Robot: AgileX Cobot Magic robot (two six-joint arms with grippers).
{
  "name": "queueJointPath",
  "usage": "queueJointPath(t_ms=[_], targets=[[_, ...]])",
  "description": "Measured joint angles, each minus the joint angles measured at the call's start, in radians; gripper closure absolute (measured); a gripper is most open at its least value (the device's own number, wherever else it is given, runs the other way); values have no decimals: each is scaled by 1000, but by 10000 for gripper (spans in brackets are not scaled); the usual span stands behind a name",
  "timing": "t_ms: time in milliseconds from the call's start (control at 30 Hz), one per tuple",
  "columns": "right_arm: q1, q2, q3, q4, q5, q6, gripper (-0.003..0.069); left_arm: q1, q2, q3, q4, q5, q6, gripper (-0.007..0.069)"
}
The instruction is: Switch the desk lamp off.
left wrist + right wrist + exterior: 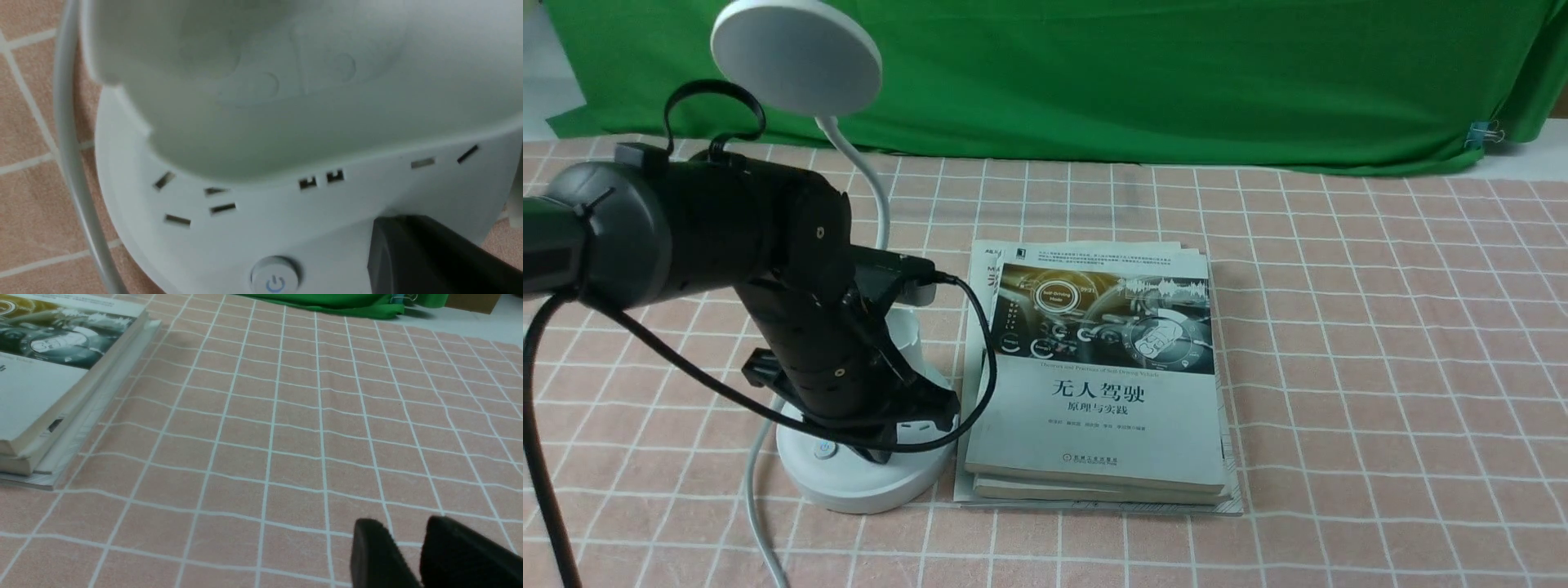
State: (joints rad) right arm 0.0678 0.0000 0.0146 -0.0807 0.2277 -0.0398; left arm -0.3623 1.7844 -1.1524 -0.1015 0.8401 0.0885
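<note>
One white plastic desk lamp sits near left on the pink checked cloth, just left of a stack of books, with the black left gripper tip-down at its round base (can't tell if spread or closed) and the right gripper partly open.

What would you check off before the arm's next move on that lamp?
1. Power button visible and uncovered: ok.
2. Left pincer down at the desk lamp base: ok.
3. Pincer tip lined up on the button: not ok, it sits beside it.
4. Lamp lit right now: cannot tell, its head faces away.
5. Right pincer far from the lamp, over the checked cloth: ok.
</note>
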Motion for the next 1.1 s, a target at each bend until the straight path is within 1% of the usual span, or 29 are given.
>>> queueJointPath(t_ms=[233,367,533,667,767,867,967,1033,1067,1100], targets=[[0,0,0,0,0,0,417,0,12,-11,3,7,0,619],[0,0,0,0,0,0,417,0,-34,2,6,20,-3,619],[0,0,0,0,0,0,417,-4,-184,6,10,68,-19,619],[0,0,0,0,0,0,417,-9,-279,39,-6,71,-21,619],[0,0,0,0,0,0,417,-9,-398,123,-24,58,-24,619],[0,0,0,0,0,0,417,-9,-572,248,-35,-14,-25,619],[0,0,0,0,0,0,417,-9,-744,372,-71,-123,-25,619],[0,0,0,0,0,0,417,-9,-820,439,-86,-183,-25,619],[0,0,0,0,0,0,417,-9,-829,439,-87,-190,-25,619],[0,0,0,0,0,0,417,-9,-905,499,-94,-253,-25,619]])
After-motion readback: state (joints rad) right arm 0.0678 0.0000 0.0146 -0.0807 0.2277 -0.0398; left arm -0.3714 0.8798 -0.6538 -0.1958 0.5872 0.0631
